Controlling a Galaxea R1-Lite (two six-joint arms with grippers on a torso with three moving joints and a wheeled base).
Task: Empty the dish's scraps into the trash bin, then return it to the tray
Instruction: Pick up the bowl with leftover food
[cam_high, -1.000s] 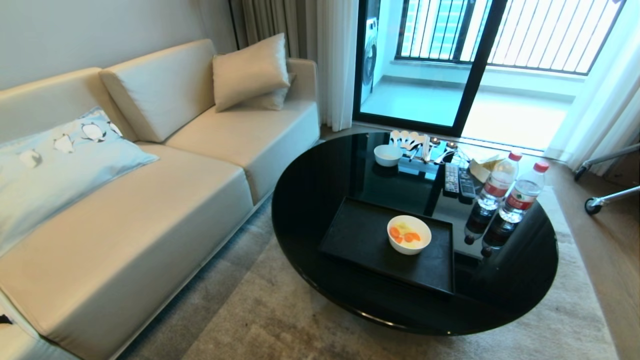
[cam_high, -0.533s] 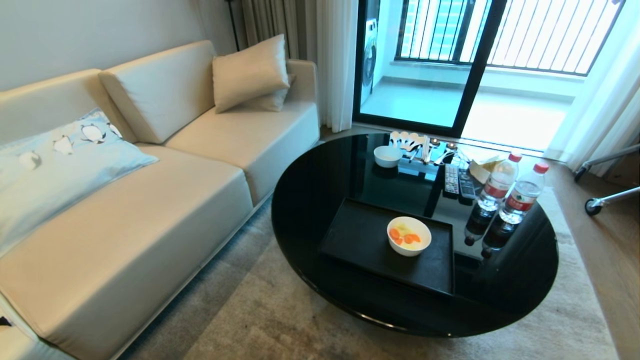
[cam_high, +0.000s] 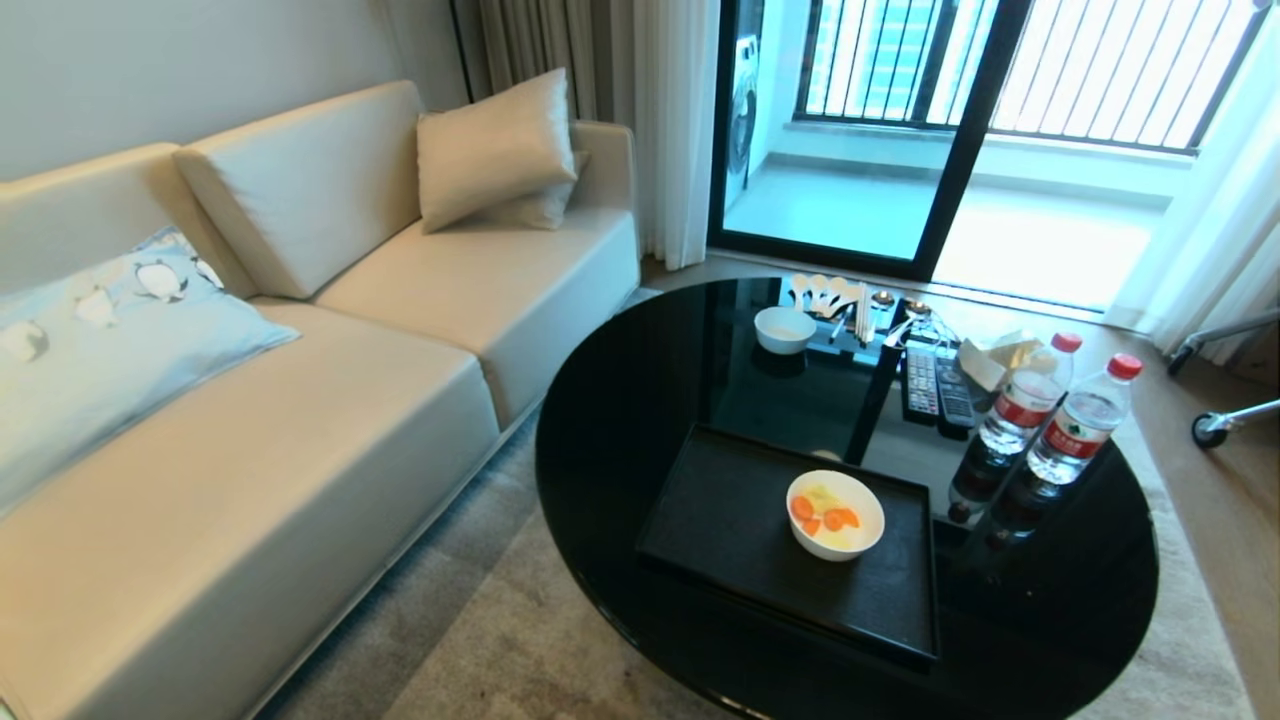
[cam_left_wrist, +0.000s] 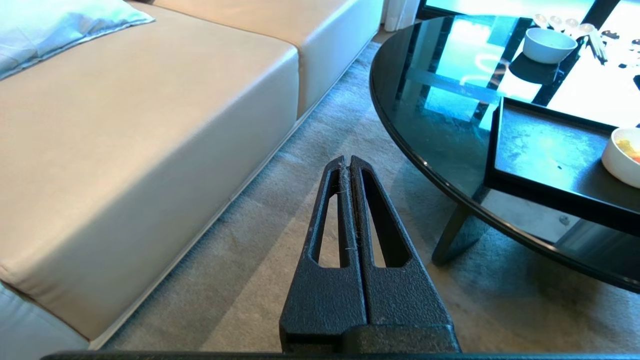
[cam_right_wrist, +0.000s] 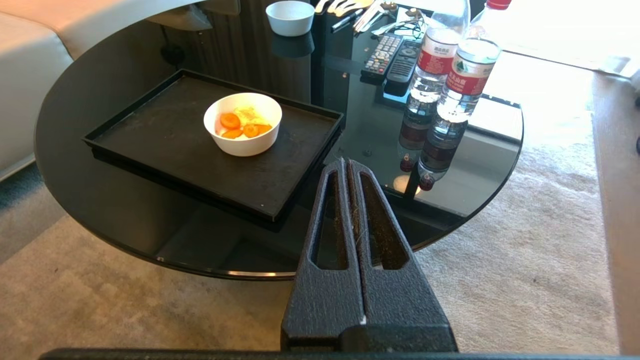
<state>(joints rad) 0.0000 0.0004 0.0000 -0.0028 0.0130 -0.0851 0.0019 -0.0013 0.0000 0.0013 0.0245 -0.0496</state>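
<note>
So the dish with its scraps sits on the tray, over toward its 3 o'clock side. Left gripper hangs above the carpet, fingers pressed together. Right gripper is pinched closed too, short of the table, holding nothing.

Red labels with white lettering are being shown on the two water bottles standing side by side on the round table, but the characters are too small to be read. Button markings on the two remote controls cannot be made out either. No other writing is being displayed.
</note>
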